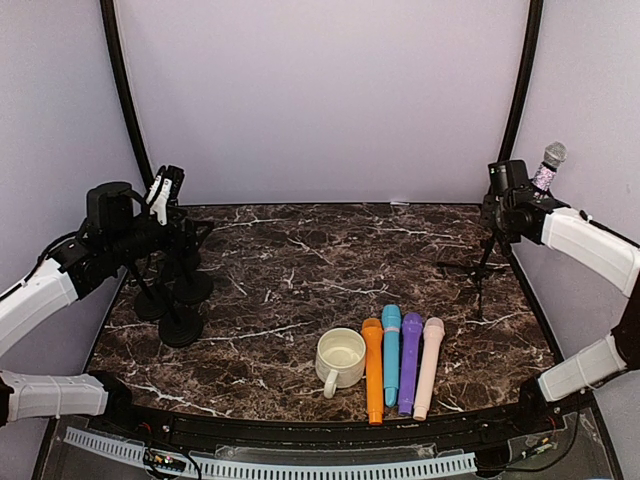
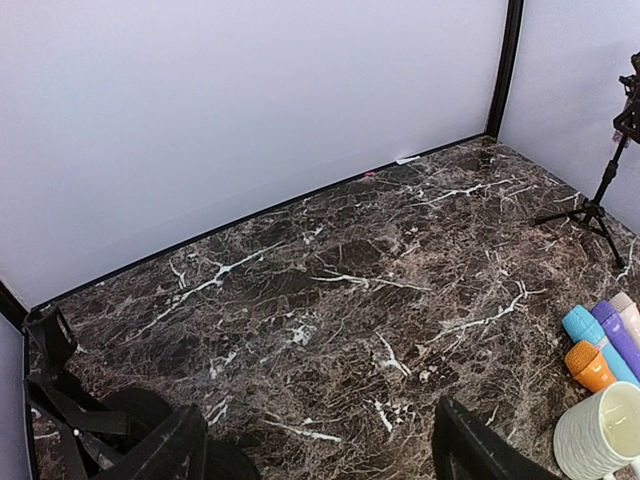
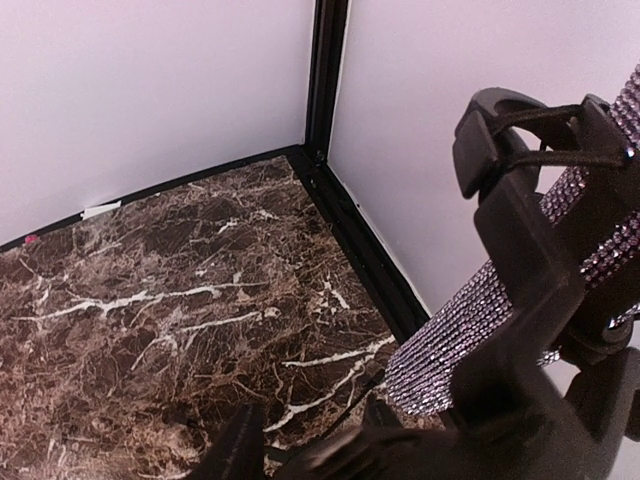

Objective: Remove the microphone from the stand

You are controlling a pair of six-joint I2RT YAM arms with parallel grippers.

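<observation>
Removal not yet done: the silver rhinestone-covered microphone [image 1: 548, 165] sits in the clip of the black tripod stand [image 1: 487, 257], far right. The right hand [image 1: 506, 200] is at it, though I cannot tell if it pinches. The left hand [image 2: 318, 445] is spread, holding nothing.

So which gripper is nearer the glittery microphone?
Right. The right gripper is just beside the microphone at far right; the left gripper is away at the far left.

Plain pale lilac walls [image 1: 320, 100] all round, black corner posts [image 1: 123, 90] L & R. Dark brown marble tabletop [image 1: 300, 262] w/ white veins. Soft, even light.
</observation>
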